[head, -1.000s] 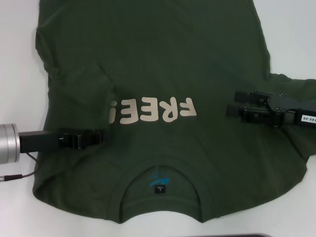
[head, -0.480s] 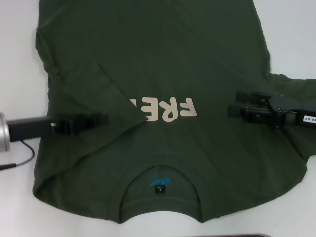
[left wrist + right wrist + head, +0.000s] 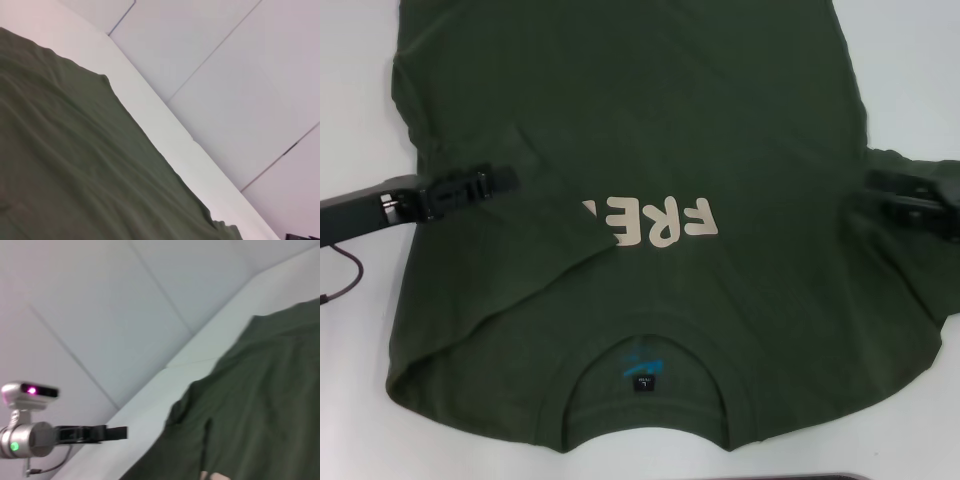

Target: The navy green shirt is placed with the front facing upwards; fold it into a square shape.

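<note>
Where folded, cotton shirt (image 3: 650, 130) creases

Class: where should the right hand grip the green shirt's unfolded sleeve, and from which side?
Probably at the outer edge of the right sleeve of the green shirt, coming in from the robot's right: it lies spread sideways there, just beside the right hand.

Even, soft overhead light, faint shadows; slight motion blur in right wrist view.

Readable text: shirt only
Navy green shirt (image 3: 650, 130): cream chest lettering (image 3: 650, 222), upside down in head view, shows "FRE", rest under fold. Neck label (image 3: 646, 381) print illegible.
</note>
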Tool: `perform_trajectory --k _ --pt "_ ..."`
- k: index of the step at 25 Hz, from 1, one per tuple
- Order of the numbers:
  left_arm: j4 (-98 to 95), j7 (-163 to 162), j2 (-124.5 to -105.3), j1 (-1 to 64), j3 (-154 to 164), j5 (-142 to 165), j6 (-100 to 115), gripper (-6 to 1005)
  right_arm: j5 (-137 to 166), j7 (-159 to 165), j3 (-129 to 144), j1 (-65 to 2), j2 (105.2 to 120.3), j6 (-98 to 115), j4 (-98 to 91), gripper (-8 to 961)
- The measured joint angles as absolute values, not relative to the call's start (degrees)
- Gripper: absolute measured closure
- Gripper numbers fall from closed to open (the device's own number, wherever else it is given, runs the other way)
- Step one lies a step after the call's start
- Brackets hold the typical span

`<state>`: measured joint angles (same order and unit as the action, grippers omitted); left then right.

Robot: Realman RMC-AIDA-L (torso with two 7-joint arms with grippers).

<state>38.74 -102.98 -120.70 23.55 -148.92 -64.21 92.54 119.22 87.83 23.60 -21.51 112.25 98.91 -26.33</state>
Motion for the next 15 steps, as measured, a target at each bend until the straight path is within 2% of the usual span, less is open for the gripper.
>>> perform_trajectory --k 3,9,13,15 --pt "38.8 -102.6 -120.27 23.6 -149.6 -64.2 92.0 365 119.5 91.0 23.1 -19.9 111.39 99.2 -28.9 74" --pt "38.8 -100.4 -120.23 23.5 -152.0 -64.3 91.6 234 119.6 100.6 22.4 -16.1 109.27 100.3 -36.9 74" --pt "38.8 -99.7 -120.41 23.8 -152.3 -64.3 91.7 147 119.7 107.0 22.1 -14.1 107.22 100.8 -39.0 74" --pt "38.8 -99.5 -120.45 24.0 -152.2 -64.3 91.7 123 120.1 108.9 21.5 -13.6 106.75 100.8 -39.3 75"
